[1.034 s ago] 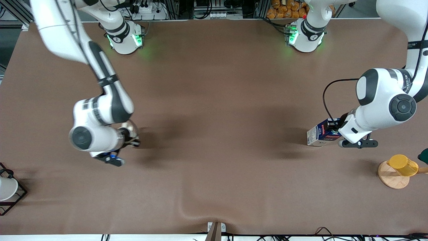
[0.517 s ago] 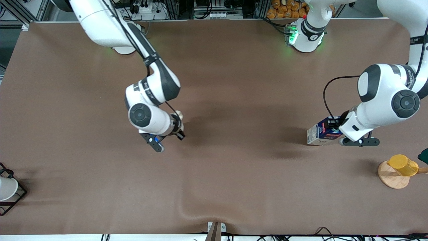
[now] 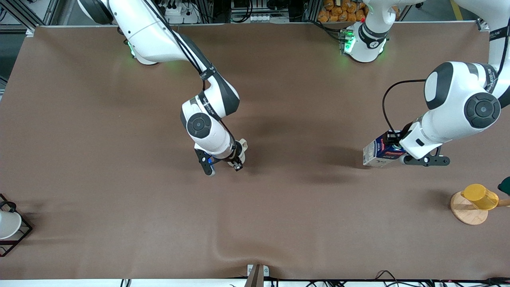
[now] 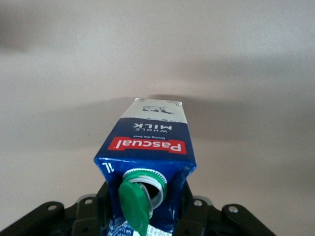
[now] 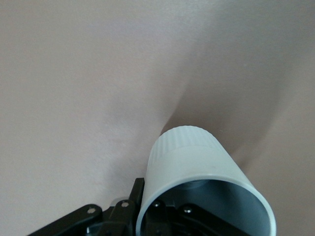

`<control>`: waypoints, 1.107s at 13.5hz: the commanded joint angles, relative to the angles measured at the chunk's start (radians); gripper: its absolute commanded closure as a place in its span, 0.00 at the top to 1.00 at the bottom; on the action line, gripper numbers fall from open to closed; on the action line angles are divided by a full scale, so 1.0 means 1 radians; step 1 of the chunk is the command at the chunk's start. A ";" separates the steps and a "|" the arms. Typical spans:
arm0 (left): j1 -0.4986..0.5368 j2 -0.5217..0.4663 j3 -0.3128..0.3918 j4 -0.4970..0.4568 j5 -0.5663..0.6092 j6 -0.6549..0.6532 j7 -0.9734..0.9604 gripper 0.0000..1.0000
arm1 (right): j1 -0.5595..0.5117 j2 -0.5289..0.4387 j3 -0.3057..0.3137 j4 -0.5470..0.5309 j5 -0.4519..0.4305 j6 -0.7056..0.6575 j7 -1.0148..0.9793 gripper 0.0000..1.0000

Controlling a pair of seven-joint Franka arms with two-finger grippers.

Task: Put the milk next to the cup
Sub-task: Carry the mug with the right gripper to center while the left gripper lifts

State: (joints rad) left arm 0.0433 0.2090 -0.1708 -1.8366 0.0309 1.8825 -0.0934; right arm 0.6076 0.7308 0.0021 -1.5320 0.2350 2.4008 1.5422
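My left gripper is shut on the milk, a dark-blue carton held tilted low over the table toward the left arm's end. In the left wrist view the milk shows its red label band and its green cap flipped open, with the left gripper clamped on its gable top. My right gripper is over the middle of the table, shut on the wall of the cream-white cup. In the right wrist view the cup has one finger outside its rim and the other inside.
A yellow cup sits on a wooden disc near the left arm's end. A white cup stands in a black wire rack at the right arm's end. The brown cloth has a raised fold near the front edge.
My right arm has swung with the cup from the right arm's end to the middle of the table. My left gripper has shifted the milk slightly toward the robots' bases.
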 commanded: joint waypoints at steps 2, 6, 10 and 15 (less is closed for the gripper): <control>0.004 -0.066 -0.018 -0.013 -0.017 -0.077 -0.006 0.54 | 0.003 0.036 -0.010 0.056 0.004 0.011 0.033 0.69; -0.002 -0.056 -0.058 0.000 -0.019 -0.083 -0.006 0.55 | -0.017 0.019 -0.010 0.105 -0.003 -0.064 0.030 1.00; -0.014 -0.008 -0.180 0.080 -0.025 -0.085 -0.113 0.55 | -0.060 0.007 -0.010 0.226 -0.005 -0.291 0.024 1.00; -0.244 0.136 -0.217 0.273 -0.014 -0.085 -0.526 0.54 | -0.190 -0.020 -0.001 0.300 0.004 -0.515 -0.187 1.00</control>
State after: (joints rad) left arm -0.1147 0.2543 -0.3929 -1.6805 0.0153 1.8135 -0.4927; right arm 0.4910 0.7360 -0.0187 -1.2449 0.2324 1.9664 1.4828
